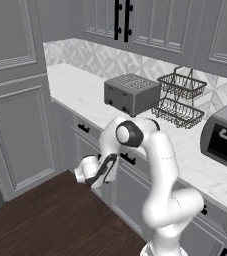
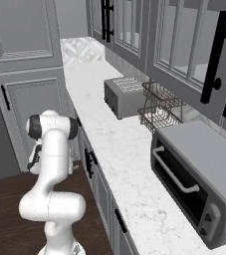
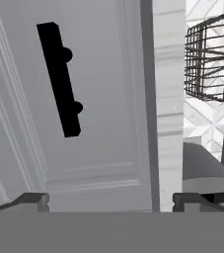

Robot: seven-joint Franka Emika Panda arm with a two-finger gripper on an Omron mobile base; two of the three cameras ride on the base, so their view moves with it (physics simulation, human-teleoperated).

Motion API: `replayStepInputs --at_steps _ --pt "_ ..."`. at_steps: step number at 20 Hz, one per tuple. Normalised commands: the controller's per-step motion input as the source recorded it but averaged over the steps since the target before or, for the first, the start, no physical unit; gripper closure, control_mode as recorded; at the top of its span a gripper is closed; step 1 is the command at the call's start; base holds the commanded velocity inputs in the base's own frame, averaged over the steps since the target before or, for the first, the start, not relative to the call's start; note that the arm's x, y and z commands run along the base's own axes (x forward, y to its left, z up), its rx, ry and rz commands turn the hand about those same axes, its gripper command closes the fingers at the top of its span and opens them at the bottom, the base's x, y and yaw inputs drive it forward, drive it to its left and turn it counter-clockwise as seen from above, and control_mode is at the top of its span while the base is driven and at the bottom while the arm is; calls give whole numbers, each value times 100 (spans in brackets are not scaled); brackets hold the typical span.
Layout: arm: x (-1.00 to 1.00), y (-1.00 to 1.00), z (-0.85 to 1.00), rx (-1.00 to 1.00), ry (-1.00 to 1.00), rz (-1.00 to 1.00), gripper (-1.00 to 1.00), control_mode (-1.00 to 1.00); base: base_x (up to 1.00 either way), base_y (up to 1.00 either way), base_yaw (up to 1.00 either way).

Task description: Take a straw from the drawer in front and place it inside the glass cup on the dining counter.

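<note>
1. The white arm is folded low in front of the grey base cabinets, its gripper (image 3: 111,200) facing the drawer (image 3: 84,99) below the counter edge.
2. In the hand view the 2 dark fingertips (image 3: 32,200) stand far apart with nothing between them: the claw is wide and holds nothing.
3. The drawer is shut; its framed panel front lies close ahead of the fingertips, and its short black bar handle (image 3: 59,79) runs tilted across the upper left of that view, clear of both tips.
4. In the left base view the hand (image 1: 97,172) hangs just beside the drawer row, below the white marble worktop (image 1: 80,87).
5. On the worktop stand a grey toaster (image 1: 131,93), a 2-tier wire basket (image 1: 181,100) just beside it, and a toaster oven (image 2: 201,182) further along.
6. Tall grey cabinet doors (image 1: 22,135) rise at the counter's far end.
</note>
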Motion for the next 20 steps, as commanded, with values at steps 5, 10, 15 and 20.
replayStepInputs --at_steps 5,10,15,20 --pt "42 -1 -28 -15 0 -12 -100 -100 0 0 0" --pt "36 -17 -8 -4 0 -4 -100 -100 0 0 0" --pt "17 -41 0 7 6 7 -100 -100 0 0 0" --pt "3 -43 0 10 4 18 -100 -100 0 0 0"
